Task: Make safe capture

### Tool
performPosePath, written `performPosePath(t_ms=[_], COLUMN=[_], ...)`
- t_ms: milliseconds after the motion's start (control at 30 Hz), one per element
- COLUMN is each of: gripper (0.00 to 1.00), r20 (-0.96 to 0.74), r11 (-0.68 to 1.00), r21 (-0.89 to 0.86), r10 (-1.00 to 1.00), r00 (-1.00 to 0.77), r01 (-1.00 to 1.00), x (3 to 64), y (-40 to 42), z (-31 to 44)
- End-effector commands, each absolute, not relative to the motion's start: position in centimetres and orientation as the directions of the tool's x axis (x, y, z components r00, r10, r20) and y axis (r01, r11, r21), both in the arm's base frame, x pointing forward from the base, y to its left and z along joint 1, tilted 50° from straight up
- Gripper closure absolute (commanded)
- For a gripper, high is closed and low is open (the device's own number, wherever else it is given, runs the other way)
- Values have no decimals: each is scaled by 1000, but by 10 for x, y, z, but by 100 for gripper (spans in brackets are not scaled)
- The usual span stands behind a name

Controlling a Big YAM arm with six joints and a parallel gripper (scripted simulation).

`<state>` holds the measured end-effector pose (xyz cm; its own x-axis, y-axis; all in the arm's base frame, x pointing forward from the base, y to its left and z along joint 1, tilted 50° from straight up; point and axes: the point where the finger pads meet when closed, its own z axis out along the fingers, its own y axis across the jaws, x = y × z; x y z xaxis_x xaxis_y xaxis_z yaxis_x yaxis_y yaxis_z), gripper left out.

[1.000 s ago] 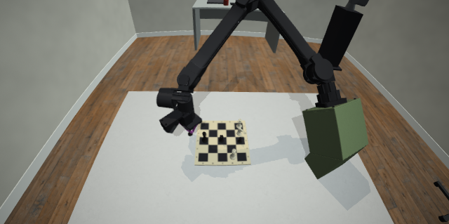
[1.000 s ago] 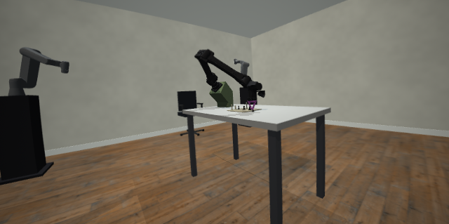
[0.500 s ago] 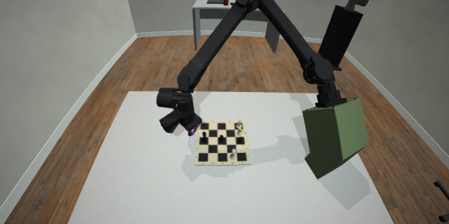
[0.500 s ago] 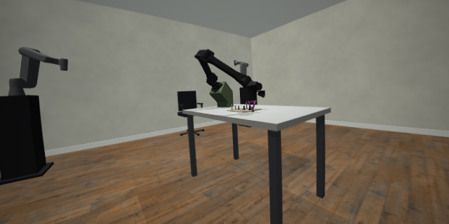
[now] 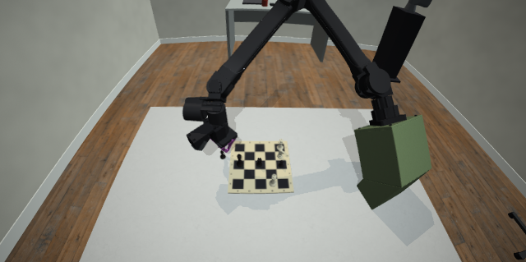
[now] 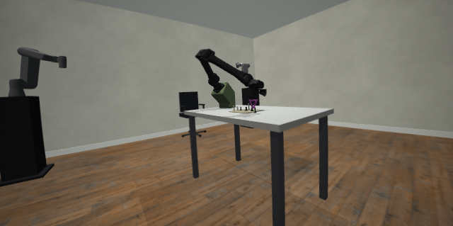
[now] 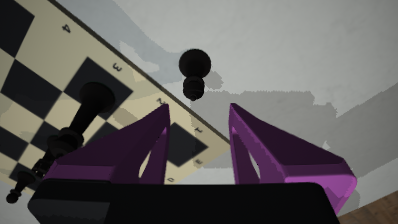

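Note:
A black pawn (image 5: 223, 155) (image 7: 194, 67) stands upright on the white table (image 5: 164, 213), just off the left edge of the small chessboard (image 5: 260, 191) (image 7: 150, 95). My gripper (image 5: 226, 147) (image 7: 199, 112) (image 6: 253, 103) hangs right above the pawn with its purple fingers apart; the pawn stands free between and below them. Three black pieces stand on the board (image 5: 236, 160) (image 5: 256, 161) (image 5: 283, 163), and two white pieces (image 5: 280, 149) (image 5: 273, 181) stand on its right side. In the wrist view a tall black piece (image 7: 95, 100) stands near the board's edge by the digit 3.
The arm's green base block (image 5: 394, 159) stands at the table's right side. A grey desk (image 5: 246, 11) stands at the back wall. A second robot on a black pedestal (image 6: 21, 130) stands far off on the floor.

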<state>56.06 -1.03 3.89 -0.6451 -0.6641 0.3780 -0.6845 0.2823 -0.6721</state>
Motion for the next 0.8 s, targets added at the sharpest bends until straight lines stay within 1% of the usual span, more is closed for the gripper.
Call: performPosePath(t_ms=[0,200,267,300,567,600,767], gripper=[64,64,64,64,64,0,0], r20=[323,320,320,349,329,330,325], r11=[270,272,272,264,271,271,271], r21=[-709,-709,-709,-691,-702,-702,-705], r10=[-696,-697,-697,-693,-697,-697,-698], r00=[-641,-641,-641,-630,-637,-637,-638], r01=[-651,-650,-650,-673,-658,-659,-656], x=[566,555,555,552,547,547,549], y=[36,56,56,58,65,65,65], z=[76,95,95,79,98,98,98])
